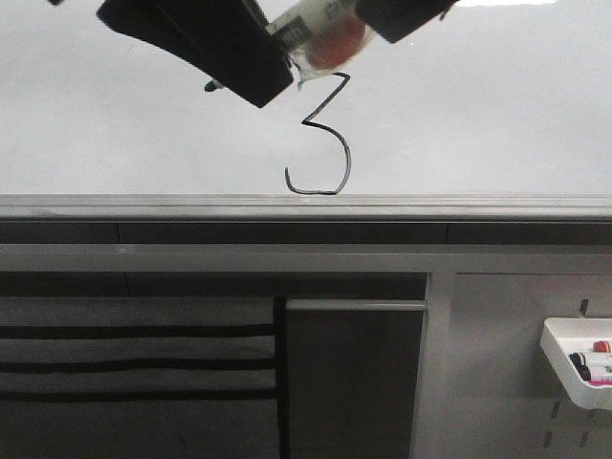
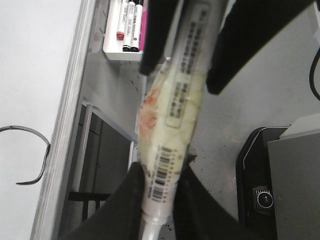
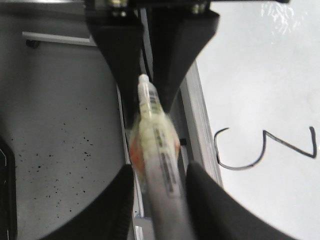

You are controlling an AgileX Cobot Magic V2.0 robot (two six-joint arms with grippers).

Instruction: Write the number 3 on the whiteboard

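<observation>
Black number 3 (image 1: 323, 139) sits just below both grippers' fingers (image 1: 239, 57) on whiteboard (image 1: 497, 115).

A thin black number 3 (image 1: 323, 139) stands on the whiteboard (image 1: 497, 105), its lower loop just above the grey rail (image 1: 306, 207). At the picture's top edge, two dark tools meet around a taped marker (image 1: 320, 36). A white tray (image 1: 574, 363) of markers hangs at lower right.

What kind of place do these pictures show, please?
Probably an office or lab workstation: a whiteboard bearing a hand-drawn number 3, a grey slotted panel below it, and a small tray of markers.
</observation>
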